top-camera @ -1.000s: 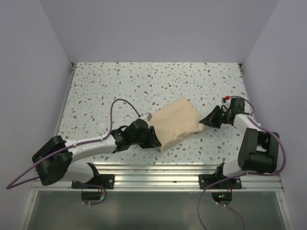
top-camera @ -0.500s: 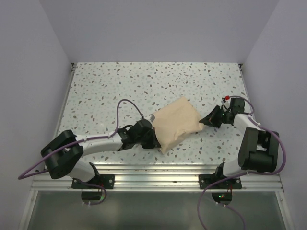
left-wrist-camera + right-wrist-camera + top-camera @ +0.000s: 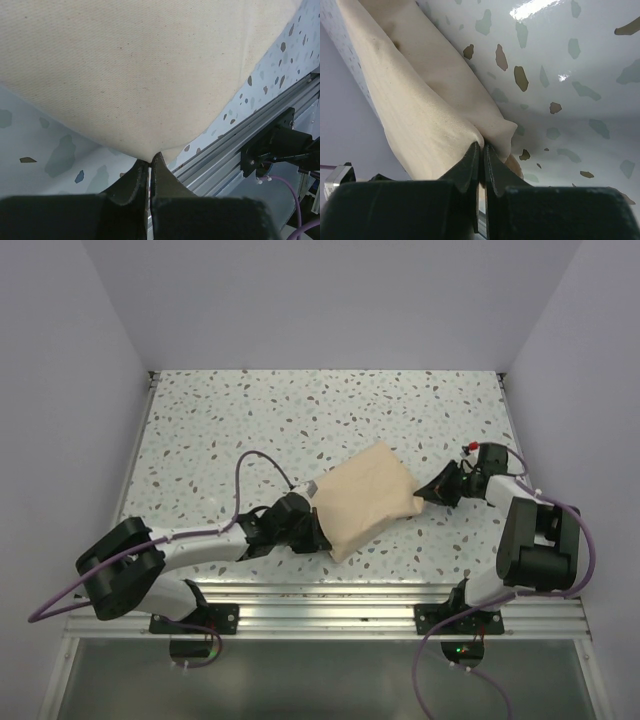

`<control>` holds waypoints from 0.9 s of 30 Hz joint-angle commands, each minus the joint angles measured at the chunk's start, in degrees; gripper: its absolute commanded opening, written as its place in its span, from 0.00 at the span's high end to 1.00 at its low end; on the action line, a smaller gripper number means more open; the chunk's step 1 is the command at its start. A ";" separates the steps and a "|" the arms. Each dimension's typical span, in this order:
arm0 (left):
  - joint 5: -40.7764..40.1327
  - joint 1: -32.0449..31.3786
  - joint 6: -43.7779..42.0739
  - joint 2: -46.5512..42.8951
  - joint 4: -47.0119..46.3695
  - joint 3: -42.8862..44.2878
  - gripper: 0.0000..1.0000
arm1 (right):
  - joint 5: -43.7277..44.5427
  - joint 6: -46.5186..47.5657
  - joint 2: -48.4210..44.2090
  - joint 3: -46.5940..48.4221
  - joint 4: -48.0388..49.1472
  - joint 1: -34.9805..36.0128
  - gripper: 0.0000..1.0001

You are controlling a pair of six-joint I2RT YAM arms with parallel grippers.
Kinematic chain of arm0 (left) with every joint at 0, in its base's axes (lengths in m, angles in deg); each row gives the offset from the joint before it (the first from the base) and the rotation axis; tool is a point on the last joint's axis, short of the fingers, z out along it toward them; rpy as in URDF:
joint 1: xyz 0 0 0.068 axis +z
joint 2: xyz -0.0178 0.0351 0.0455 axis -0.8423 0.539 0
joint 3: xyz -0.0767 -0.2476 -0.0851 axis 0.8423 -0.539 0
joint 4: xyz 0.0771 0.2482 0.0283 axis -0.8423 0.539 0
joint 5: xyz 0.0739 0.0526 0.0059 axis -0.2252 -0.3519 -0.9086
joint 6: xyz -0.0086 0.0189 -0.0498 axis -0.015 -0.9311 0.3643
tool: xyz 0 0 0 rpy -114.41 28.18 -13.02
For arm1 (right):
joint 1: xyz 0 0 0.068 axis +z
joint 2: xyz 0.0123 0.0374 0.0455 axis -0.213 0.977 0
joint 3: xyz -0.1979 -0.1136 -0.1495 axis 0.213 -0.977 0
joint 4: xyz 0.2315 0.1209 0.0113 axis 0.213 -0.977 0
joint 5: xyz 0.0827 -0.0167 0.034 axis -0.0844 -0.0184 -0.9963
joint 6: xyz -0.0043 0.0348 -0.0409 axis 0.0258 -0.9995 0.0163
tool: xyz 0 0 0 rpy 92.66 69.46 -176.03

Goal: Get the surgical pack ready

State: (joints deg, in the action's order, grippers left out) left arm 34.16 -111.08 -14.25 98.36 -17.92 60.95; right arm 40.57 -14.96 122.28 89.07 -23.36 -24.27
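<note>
Folding the wrap sheet (image 3: 365,498): left fingers (image 3: 132,177) and right fingers (image 3: 468,162) clamp opposite corners; next probably means releasing both

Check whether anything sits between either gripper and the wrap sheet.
Nothing visible does. The left gripper is shut on a corner of the wrap sheet, and the right gripper is shut on a fold at its opposite edge.

Wrap sheet (image 3: 150,75) — cropped in 2 wrist views.
</note>
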 commanded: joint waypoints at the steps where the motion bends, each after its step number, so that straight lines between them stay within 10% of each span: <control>1: -0.03 -0.10 -0.82 0.87 2.03 -0.47 1.00 | 2.27 -0.15 0.54 1.89 2.18 -0.34 0.93; 6: -1.70 -1.15 -2.41 0.88 4.14 1.91 0.98 | 4.02 -0.24 -1.38 2.50 1.74 -0.43 0.84; 7: -1.96 -1.24 -2.32 0.44 4.57 2.08 0.95 | 4.11 -0.33 -1.83 2.59 1.92 -0.43 0.66; 13: -6.43 -1.24 -3.20 -6.06 12.46 3.75 0.57 | 6.83 0.11 -6.05 5.40 -2.37 -0.43 0.33; 20: -13.99 1.30 -2.58 -17.13 24.78 4.72 0.37 | 10.98 0.82 -12.28 5.06 -5.29 -0.60 0.19; 24: -17.60 5.69 -7.57 -26.00 28.65 7.17 0.01 | 10.09 1.16 -17.12 6.98 -8.95 -0.51 0.13; 27: -20.50 8.60 -10.48 -28.31 30.86 12.18 0.00 | 10.71 3.27 -20.37 9.44 -12.30 -0.51 0.11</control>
State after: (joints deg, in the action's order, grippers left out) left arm 19.12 -104.50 -19.94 72.28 9.88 67.33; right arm 49.97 -14.13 105.65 94.40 -31.34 -24.64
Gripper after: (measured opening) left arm 0.995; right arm 0.880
